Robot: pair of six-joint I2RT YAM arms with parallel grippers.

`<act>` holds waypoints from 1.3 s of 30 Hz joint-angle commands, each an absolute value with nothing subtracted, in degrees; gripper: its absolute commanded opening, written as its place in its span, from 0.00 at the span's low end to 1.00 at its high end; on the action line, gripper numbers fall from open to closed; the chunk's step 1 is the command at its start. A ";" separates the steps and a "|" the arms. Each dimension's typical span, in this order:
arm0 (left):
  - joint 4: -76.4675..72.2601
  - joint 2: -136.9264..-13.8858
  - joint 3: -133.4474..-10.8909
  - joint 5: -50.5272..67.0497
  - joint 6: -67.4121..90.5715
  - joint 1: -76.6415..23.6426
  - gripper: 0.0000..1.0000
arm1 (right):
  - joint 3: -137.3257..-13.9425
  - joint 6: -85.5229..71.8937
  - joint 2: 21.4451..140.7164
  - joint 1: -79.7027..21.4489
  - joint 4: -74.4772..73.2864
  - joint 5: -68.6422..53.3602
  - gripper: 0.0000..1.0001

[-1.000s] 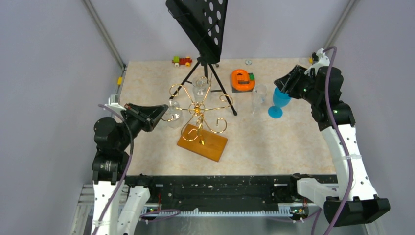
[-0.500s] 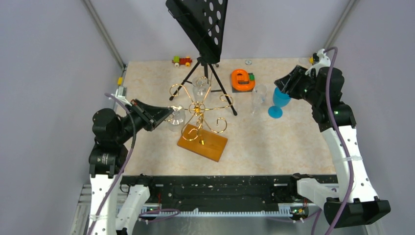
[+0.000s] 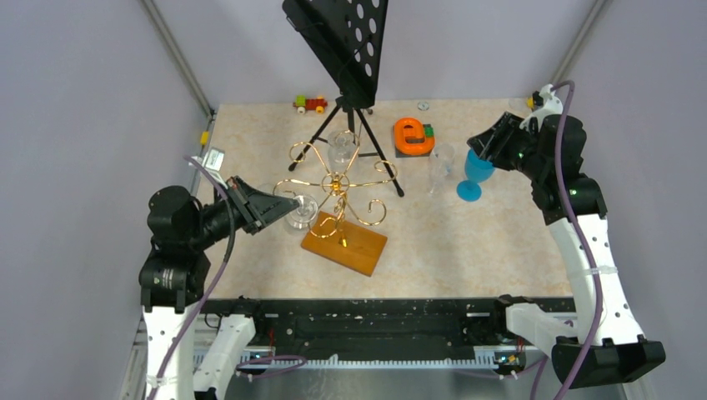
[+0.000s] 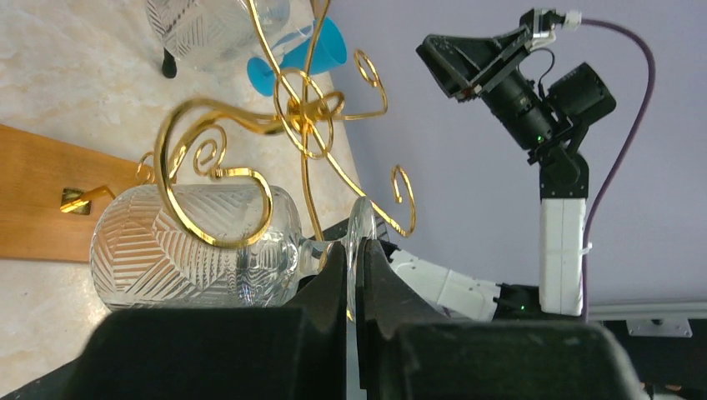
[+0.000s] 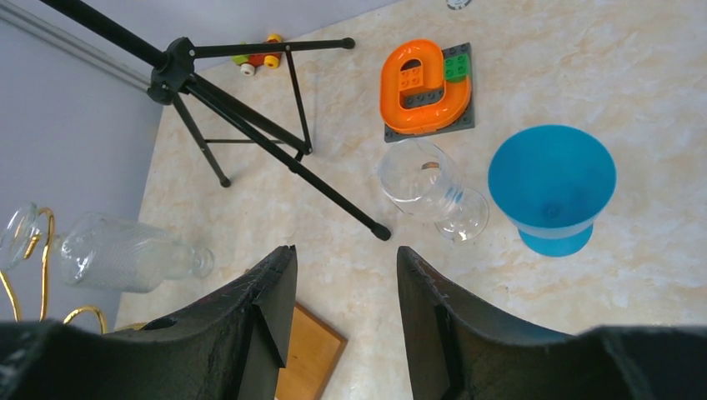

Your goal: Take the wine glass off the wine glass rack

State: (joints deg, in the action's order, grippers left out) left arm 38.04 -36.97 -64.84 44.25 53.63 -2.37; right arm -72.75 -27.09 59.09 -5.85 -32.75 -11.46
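Where the beige marbled tabletop (image 3: 467,242) meets the back wall, a black perforated music stand (image 3: 342,42) rises on its tripod, the biggest thing on it. Two arms reach in from the near edge. The left claw (image 3: 288,202) is stretched toward the middle and clamped together on the foot of the wine glass (image 3: 302,210). From its own camera I can see the thin disc pinched between the black fingers (image 4: 329,283). The right claw (image 3: 479,142) hangs over the far right corner with its jaws apart and nothing between them.

The wine glass rack (image 3: 338,185), a gold wire tree of curled arms, stands mid-table on its orange-brown wooden base (image 3: 350,243). The held glass hangs upside down at the rack's left, its patterned bowl just behind one gold scroll, not clear of the rack. Whether wire and glass touch I cannot tell. A second glass (image 3: 340,148) sits at the rack's far side.

Below the right claw stand a blue goblet (image 3: 475,173) and, just beside it, a clear glass (image 3: 440,162). Farther back lie an orange block toy (image 3: 411,136) and a small toy train (image 3: 310,103).
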 commanded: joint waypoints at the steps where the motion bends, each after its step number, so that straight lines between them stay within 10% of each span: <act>1: 34.01 -35.68 -71.03 47.83 49.80 -2.22 0.00 | -74.73 -27.07 57.51 -6.04 -32.56 -12.46 0.50; 39: 34.63 -30.30 -78.84 48.57 48.54 -2.22 0.00 | -75.67 -32.28 56.46 -6.03 -28.72 -23.86 0.60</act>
State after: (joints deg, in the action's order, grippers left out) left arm 39.05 -32.82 -76.18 49.87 49.34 -2.31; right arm -73.93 -30.76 56.16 -5.85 -32.18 -22.37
